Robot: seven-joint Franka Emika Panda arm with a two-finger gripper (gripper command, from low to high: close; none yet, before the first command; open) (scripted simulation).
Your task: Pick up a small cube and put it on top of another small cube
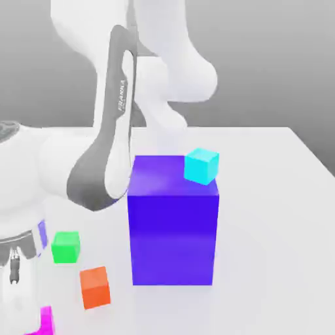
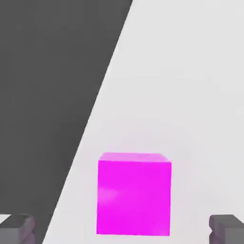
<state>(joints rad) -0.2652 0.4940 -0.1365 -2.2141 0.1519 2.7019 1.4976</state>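
Bright, even, diffuse light, white bench near washed out, shadows faint and soft – colours saturated, edges slightly soft, no glare

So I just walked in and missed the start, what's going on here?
A white robot arm is reaching down at the exterior view's lower left, over a small magenta-pink cube. Its gripper is open, with the fingers standing either side of that cube and apart from it, so nothing is held yet. A small bright green cube and a small orange cube sit on the white table nearby. A small cyan cube rests on top of a big blue-purple block.
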